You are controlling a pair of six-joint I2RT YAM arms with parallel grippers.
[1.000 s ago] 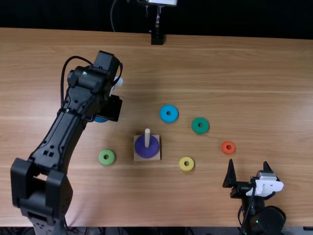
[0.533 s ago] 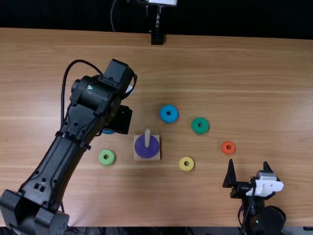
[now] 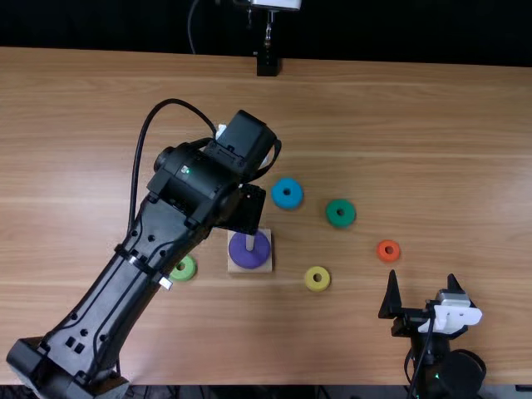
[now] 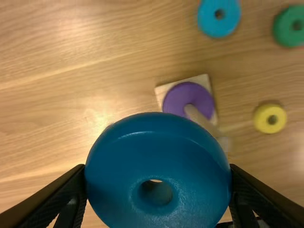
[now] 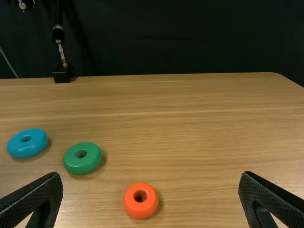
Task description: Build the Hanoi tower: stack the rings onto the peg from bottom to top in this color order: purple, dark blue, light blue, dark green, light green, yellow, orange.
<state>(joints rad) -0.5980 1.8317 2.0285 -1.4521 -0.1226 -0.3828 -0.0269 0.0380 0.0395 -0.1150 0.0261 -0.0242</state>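
Above table (image 3: 391, 116), left pincer (image 3: 246, 209) grips dark blue ring (image 4: 156, 152); right pincer (image 3: 422, 279) gapes.

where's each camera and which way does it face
Top view: above the table's near edge, facing steeply down and forward; left arm and right arm show.
Left wrist view: on that wrist, facing down past its fingers and dark blue ring at the peg.
Right wrist view: on that wrist, facing forward across the table, its fingers showing.
Both wrist views share the light blue ring.
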